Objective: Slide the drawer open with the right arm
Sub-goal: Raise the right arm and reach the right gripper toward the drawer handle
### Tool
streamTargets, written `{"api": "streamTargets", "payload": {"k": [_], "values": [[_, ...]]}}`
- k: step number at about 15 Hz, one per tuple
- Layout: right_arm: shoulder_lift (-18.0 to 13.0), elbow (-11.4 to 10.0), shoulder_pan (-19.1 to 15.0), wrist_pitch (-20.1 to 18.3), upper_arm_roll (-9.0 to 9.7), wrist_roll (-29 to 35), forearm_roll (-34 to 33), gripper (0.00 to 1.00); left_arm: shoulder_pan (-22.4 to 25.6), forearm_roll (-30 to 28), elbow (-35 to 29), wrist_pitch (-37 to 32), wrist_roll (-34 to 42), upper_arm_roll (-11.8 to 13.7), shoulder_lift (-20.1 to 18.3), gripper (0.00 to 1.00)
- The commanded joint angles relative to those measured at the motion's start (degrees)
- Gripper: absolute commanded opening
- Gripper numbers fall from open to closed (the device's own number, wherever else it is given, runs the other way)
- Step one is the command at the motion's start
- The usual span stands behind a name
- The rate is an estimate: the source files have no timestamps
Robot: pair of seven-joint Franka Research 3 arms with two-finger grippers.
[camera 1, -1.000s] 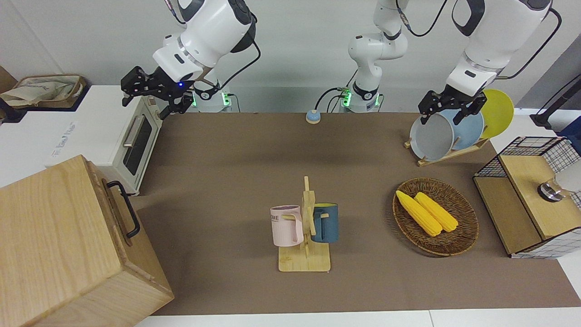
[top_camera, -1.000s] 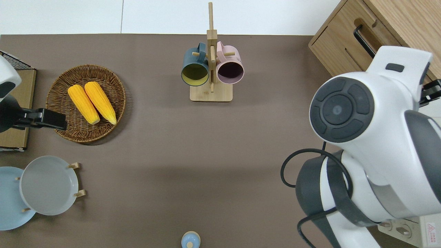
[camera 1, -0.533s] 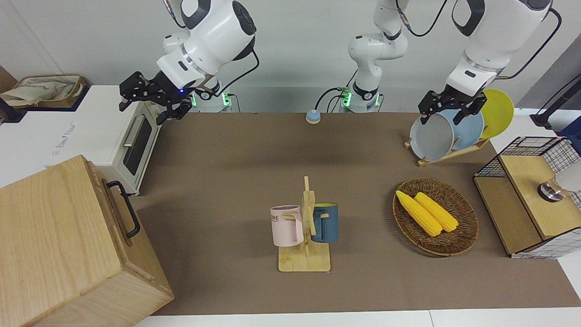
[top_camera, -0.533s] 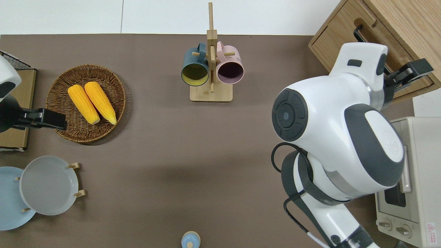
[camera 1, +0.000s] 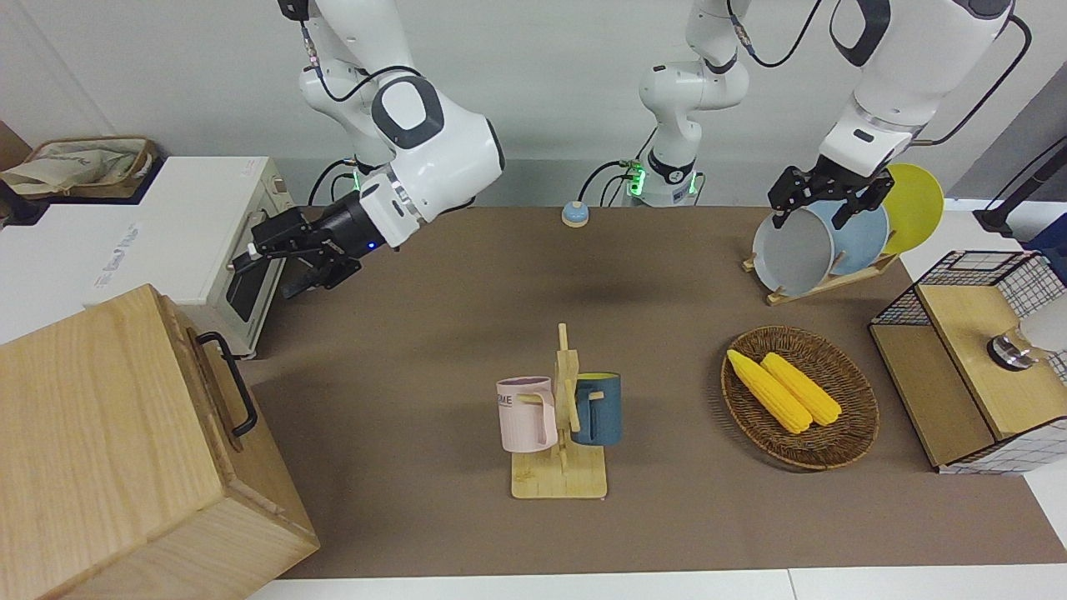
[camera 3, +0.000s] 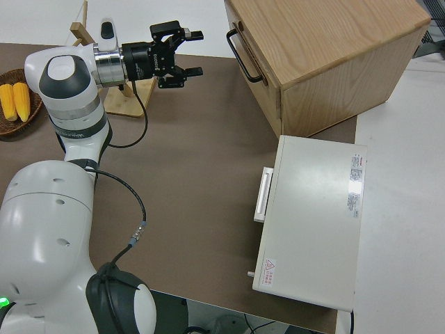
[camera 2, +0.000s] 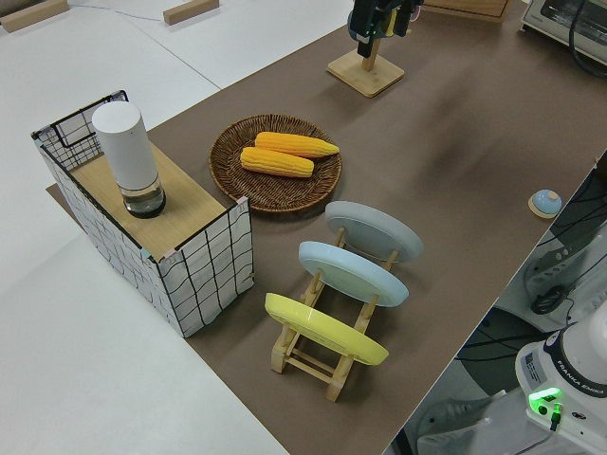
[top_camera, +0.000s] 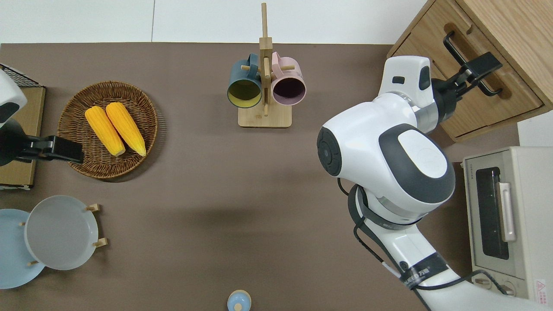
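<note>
The drawer (top_camera: 488, 106) is the wide light-wood front of the big cabinet (camera 1: 92, 433) at the right arm's end of the table. It is closed, with its black loop handle (top_camera: 453, 49) (camera 1: 237, 400) (camera 3: 240, 49) free. My right gripper (top_camera: 479, 75) (camera 1: 265, 268) (camera 3: 193, 52) is open and holds nothing. From overhead it hangs over the drawer front at the handle. The right side view shows its fingertips pointing at the handle with a gap between them. My left arm is parked, its gripper (camera 1: 821, 200) open.
A white toaster oven (camera 1: 242, 250) stands beside the cabinet, nearer to the robots. Mid-table stands a mug rack (camera 1: 563, 425). Toward the left arm's end are a basket of corn (camera 1: 850, 433), a plate rack (camera 1: 821, 250) and a wire-mesh box (camera 1: 967, 367).
My right arm has swung away from the toaster oven and reached out toward the cabinet, bringing the open gripper to the drawer handle. The left arm has not moved.
</note>
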Motion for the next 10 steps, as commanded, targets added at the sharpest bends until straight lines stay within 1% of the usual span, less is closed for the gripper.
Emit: {"api": "streamTargets", "payload": {"k": [1, 3, 5, 7, 9, 10], "values": [[1.84, -1.47, -0.93, 2.68, 0.19, 5.78, -5.09, 0.987, -0.39, 1.02, 0.49, -1.03, -0.6, 0.02, -0.25, 0.99], [2.98, -1.73, -1.11, 2.86, 0.02, 8.42, -5.98, 0.987, -0.39, 1.02, 0.49, -1.03, -0.6, 0.02, -0.25, 0.99], [3.34, -3.13, -1.11, 2.77, -0.07, 12.89, -6.51, 0.987, -0.39, 1.02, 0.58, -1.03, -0.6, 0.02, -0.25, 0.99], [3.69, -4.28, -1.28, 2.86, -0.16, 15.98, -7.56, 0.987, -0.39, 1.02, 0.49, -1.03, -0.6, 0.02, -0.16, 0.99], [3.86, -6.03, -1.99, 3.21, -0.16, 18.36, -9.57, 0.987, -0.39, 1.02, 0.58, -1.03, -0.6, 0.02, -0.25, 0.99], [3.78, -7.52, -2.25, 3.99, -0.16, 19.85, -11.33, 0.987, -0.39, 1.02, 0.49, -1.03, -0.6, 0.02, -0.25, 0.99]]}}
